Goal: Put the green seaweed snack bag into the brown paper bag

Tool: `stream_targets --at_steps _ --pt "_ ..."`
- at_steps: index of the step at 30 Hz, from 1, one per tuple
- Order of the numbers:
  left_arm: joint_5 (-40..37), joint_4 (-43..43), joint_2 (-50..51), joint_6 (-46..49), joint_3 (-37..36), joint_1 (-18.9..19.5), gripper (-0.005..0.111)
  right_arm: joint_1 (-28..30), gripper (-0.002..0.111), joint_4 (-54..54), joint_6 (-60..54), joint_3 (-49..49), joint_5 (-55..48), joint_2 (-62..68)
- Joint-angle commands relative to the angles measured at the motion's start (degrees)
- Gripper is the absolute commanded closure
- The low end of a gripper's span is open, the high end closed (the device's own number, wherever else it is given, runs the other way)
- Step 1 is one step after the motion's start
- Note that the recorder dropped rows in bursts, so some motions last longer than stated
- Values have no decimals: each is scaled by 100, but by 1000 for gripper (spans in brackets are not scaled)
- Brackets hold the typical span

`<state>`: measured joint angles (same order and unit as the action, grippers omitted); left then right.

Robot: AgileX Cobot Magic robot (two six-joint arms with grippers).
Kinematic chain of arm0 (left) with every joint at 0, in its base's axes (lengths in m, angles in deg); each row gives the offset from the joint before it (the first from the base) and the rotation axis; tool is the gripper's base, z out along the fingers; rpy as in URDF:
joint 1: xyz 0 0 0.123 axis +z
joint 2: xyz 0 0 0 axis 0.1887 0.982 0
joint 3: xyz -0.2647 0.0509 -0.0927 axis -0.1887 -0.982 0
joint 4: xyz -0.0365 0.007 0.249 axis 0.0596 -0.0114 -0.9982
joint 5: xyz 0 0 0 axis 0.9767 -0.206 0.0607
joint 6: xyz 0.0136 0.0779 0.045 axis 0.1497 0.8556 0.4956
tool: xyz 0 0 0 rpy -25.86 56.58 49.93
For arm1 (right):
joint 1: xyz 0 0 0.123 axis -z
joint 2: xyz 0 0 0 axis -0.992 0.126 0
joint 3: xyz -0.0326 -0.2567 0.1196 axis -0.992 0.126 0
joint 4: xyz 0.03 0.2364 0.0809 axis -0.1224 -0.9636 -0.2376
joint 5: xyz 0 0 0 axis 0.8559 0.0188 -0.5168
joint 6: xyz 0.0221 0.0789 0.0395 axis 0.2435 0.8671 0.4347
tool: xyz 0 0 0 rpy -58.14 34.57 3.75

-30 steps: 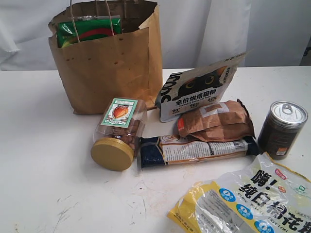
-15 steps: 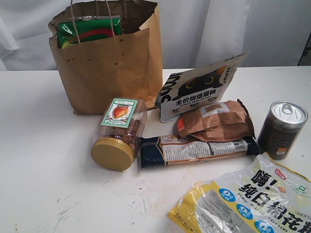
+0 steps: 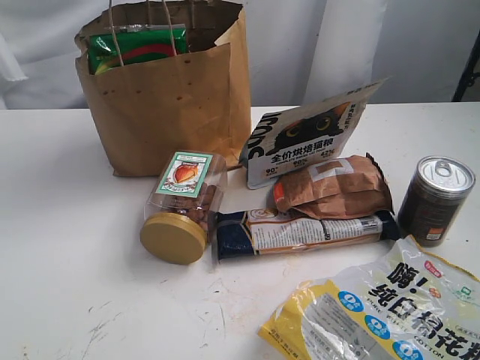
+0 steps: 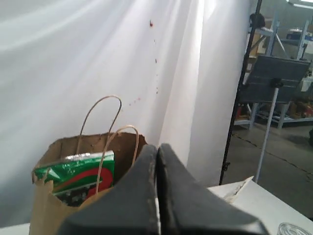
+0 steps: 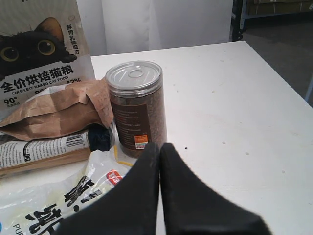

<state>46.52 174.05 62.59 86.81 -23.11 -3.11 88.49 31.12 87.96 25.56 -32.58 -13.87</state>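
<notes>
The green seaweed snack bag (image 3: 136, 47) stands inside the brown paper bag (image 3: 169, 112) at the back left of the table, its top edge showing above the bag's front wall. In the left wrist view the same green packet (image 4: 76, 177) sits in the paper bag (image 4: 46, 215) behind the string handles. My left gripper (image 4: 157, 147) is shut on nothing, apart from the bag and higher than its rim. My right gripper (image 5: 160, 146) is shut and empty, just in front of a brown can (image 5: 136, 105). Neither gripper shows in the exterior view.
On the table lie a clear jar with a yellow lid (image 3: 180, 214), a cat-food pouch (image 3: 304, 135), a small brown pouch (image 3: 334, 187), a dark long packet (image 3: 304, 231), the brown can (image 3: 435, 199) and a yellow-and-clear marshmallow bag (image 3: 390, 307). A white curtain hangs behind.
</notes>
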Motion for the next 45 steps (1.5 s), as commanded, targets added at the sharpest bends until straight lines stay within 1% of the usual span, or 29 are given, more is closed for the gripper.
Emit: stream_targets --at_steps 1,9,10,11,12,13,14,15,17,18,19,20,24,25,27,33,36,39,45 --pt "45 -221 -448 70 -42 -28 107 -11 108 -5 15 21 65 -21" --pt "26 -507 -716 17 -42 -28 107 -11 108 -5 15 21 65 -21" --pt "9 -507 -716 -67 -58 -28 107 -11 108 -5 15 21 65 -21" --pt "71 -581 -716 -345 -198 -28 107 -11 108 -5 15 21 65 -21" --pt "99 -867 -716 -622 -260 -28 107 -11 108 -5 15 21 65 -21" --pt "113 -1572 -716 -1529 -406 -28 107 -11 108 -5 15 21 65 -21" --pt "113 -2530 -716 -2492 -535 -28 107 -11 108 -5 15 21 65 -21" --pt "187 -3678 -716 -3889 -703 -28 107 -11 108 -5 15 21 65 -21" --pt "217 -5400 -716 -5818 -997 -28 107 -11 108 -5 15 21 65 -21" --pt "217 -5949 -737 -6418 -1119 -28 107 -11 108 -5 15 21 65 -21" --pt "229 -6695 -830 -7058 -1321 -28 107 -11 108 -5 15 21 65 -21" --pt "268 -7149 -945 -7356 -1463 -28 107 -11 108 -5 15 21 65 -21" --pt "686 -7572 -1465 -7476 -2013 11 107 -11 108 -5 15 21 65 -21" --pt "855 -7589 -1673 -7476 -2242 110 107 -11 108 -5 15 21 65 -21" --pt "923 -7589 -1883 -7476 -2476 278 107 -11 108 -5 15 21 65 -21" --pt "884 -7589 -2582 -7476 -3127 852 107 -11 108 -5 15 21 65 -21" --pt "884 -7589 -2891 -7476 -3403 1063 107 -11 108 -5 15 21 65 -21" --pt "827 -7589 -3151 -7476 -3621 1190 107 -11 108 -5 15 21 65 -21" --pt "285 -7718 -3318 -7476 -3780 1341 107 -11 108 -5 15 21 65 -21"
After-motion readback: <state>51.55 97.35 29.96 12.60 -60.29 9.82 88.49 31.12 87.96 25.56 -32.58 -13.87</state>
